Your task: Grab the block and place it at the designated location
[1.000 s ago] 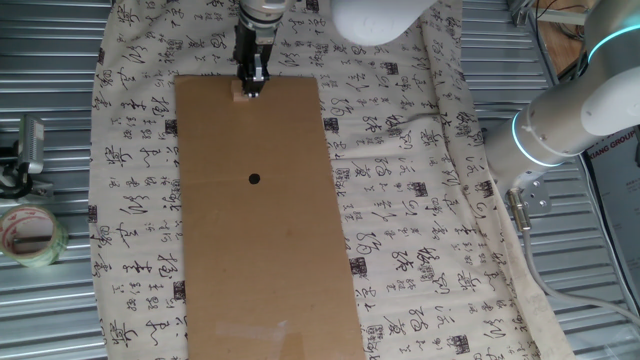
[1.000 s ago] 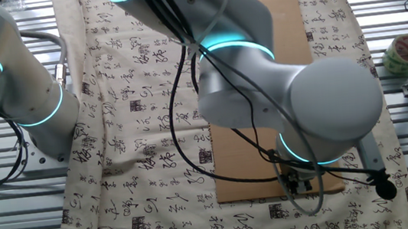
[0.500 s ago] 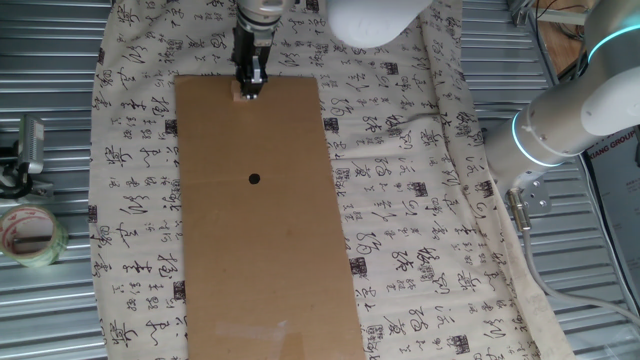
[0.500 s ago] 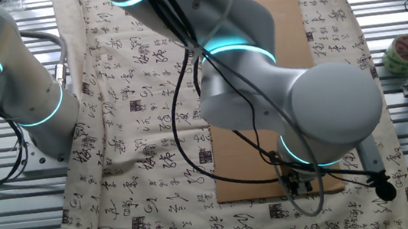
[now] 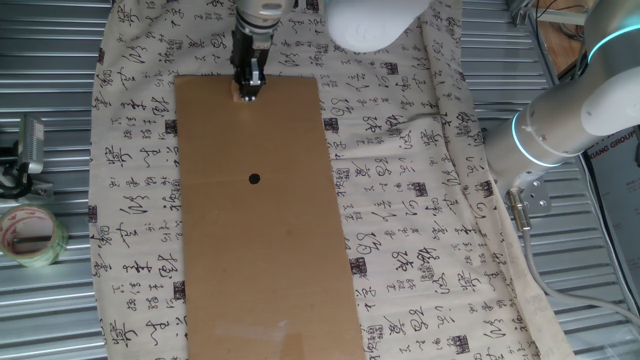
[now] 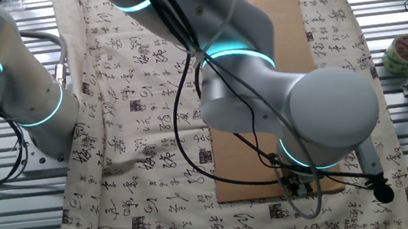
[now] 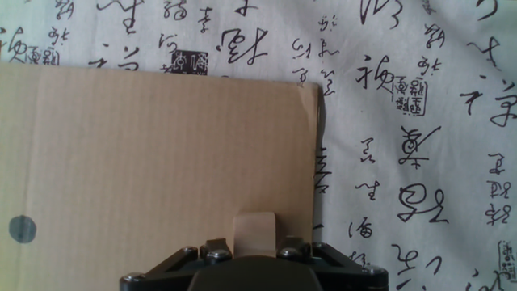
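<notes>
The block [image 7: 254, 233], a small pale tan cube, sits between my gripper's [image 7: 254, 246] fingers at the bottom of the hand view, with the jaws closed against both its sides. In one fixed view the gripper [image 5: 247, 88] stands upright at the far end of the brown cardboard sheet [image 5: 270, 250], and a pale bit of the block [image 5: 239, 97] shows at its tip. The black dot [image 5: 254, 180] lies on the sheet well short of the gripper; it also shows at the hand view's left edge [image 7: 22, 229]. In the other fixed view the arm hides the block and dot.
A calligraphy-printed cloth [image 5: 420, 200] lies under the sheet on a ribbed metal table. A tape roll [image 5: 30, 235] and a metal clamp [image 5: 25, 150] lie at the left. The arm's base [image 5: 570, 120] stands at the right.
The gripper has come down very slightly at the sheet's far end. The block stays between its fingers. Nothing else has moved.
</notes>
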`<move>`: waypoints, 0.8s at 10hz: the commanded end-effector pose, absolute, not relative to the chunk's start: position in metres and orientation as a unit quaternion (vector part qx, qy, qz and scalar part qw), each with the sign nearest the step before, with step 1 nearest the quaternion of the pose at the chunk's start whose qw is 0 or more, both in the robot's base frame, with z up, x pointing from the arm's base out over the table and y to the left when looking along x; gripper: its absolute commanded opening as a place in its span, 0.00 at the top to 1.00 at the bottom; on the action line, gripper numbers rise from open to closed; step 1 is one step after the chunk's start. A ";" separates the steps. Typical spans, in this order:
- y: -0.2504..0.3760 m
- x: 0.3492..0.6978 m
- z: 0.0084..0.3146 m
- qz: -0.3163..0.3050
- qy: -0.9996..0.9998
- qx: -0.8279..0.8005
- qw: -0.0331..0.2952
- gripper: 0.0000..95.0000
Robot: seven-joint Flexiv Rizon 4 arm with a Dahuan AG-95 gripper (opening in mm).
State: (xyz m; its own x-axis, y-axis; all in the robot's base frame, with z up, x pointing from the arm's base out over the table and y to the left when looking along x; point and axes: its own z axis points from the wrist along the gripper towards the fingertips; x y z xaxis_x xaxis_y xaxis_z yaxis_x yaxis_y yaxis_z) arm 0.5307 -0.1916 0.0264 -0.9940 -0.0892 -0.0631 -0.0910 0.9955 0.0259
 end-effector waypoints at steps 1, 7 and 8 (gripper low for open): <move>-0.192 0.531 0.025 0.014 0.998 -0.045 0.031 0.60; -0.192 0.531 0.024 0.013 0.998 -0.046 0.029 0.60; -0.192 0.531 0.024 0.013 0.998 -0.047 0.029 0.60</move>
